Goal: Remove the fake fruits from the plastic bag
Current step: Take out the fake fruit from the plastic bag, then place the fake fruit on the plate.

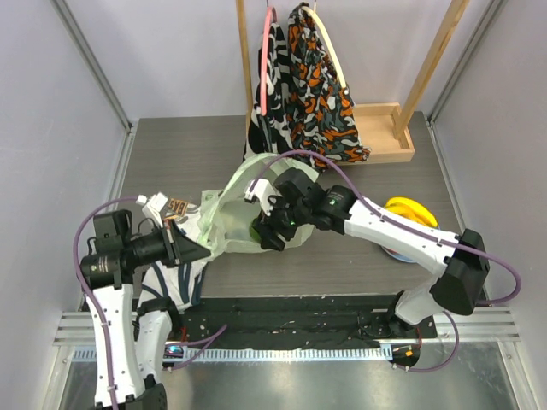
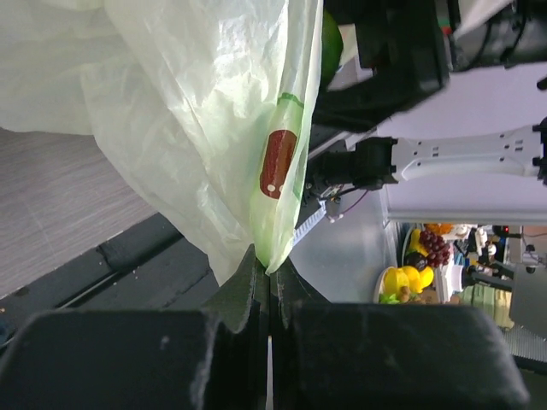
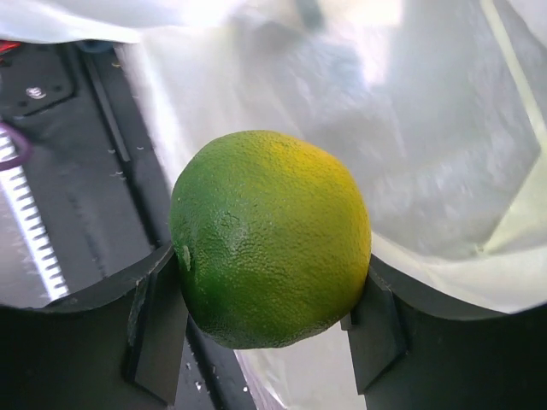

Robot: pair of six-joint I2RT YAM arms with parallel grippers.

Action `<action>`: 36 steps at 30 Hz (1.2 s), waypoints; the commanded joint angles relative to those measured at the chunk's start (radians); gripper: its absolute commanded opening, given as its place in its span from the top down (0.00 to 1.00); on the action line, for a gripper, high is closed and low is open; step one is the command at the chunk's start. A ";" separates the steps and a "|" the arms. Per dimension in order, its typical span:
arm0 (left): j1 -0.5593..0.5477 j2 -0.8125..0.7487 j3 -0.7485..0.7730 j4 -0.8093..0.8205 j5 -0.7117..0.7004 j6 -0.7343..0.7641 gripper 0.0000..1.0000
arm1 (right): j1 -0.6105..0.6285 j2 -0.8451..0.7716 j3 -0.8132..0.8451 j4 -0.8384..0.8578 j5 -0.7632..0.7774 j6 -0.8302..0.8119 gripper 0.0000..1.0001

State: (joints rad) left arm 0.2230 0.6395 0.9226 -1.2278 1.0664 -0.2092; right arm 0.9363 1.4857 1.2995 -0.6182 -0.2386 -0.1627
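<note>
The pale yellow-green plastic bag (image 1: 231, 213) lies on the table's left-middle, its mouth held open; it fills the upper left of the left wrist view (image 2: 188, 111) and the background of the right wrist view (image 3: 444, 145). My left gripper (image 1: 195, 250) is shut on the bag's edge, pinched between its fingertips (image 2: 256, 272). My right gripper (image 1: 261, 232) reaches into the bag and is shut on a round green-yellow citrus fruit (image 3: 269, 239), which shows faintly green in the top view (image 1: 256, 229). A yellow banana (image 1: 410, 209) lies on a plate at the right.
A wooden rack (image 1: 385, 137) with black-white and orange patterned cloths (image 1: 316, 94) stands at the back. A white garment with navy stripes (image 1: 167, 286) lies under my left arm. A small patterned card (image 1: 177, 207) lies by the bag. The black front rail (image 1: 291, 312) runs below.
</note>
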 commanded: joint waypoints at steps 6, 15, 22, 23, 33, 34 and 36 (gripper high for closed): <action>0.001 0.137 0.134 0.315 -0.065 -0.148 0.92 | -0.017 -0.132 0.296 -0.161 -0.003 -0.149 0.84; 0.004 0.201 0.154 0.418 -0.091 -0.216 0.37 | -0.618 -0.459 0.063 -0.535 0.082 -0.331 0.86; 0.003 0.190 0.136 0.418 -0.076 -0.225 0.17 | -1.006 -0.451 -0.115 -0.529 0.102 -0.393 0.89; 0.003 0.189 0.130 0.418 -0.072 -0.225 0.17 | -1.071 -0.427 -0.112 -0.523 0.084 -0.396 0.89; 0.004 0.161 0.107 0.439 -0.085 -0.226 0.16 | -1.292 -0.196 -0.118 -0.448 0.033 -0.416 0.84; 0.006 0.155 0.105 0.439 -0.085 -0.226 0.16 | -1.292 -0.188 -0.124 -0.437 0.045 -0.414 0.83; 0.009 0.150 0.104 0.435 -0.083 -0.228 0.16 | -1.297 -0.165 -0.141 -0.414 0.067 -0.416 0.81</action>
State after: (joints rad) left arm 0.2230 0.8127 1.0294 -0.8394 0.9775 -0.4282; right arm -0.3557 1.3094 1.1740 -1.0927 -0.1814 -0.5560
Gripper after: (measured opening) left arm 0.838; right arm 0.669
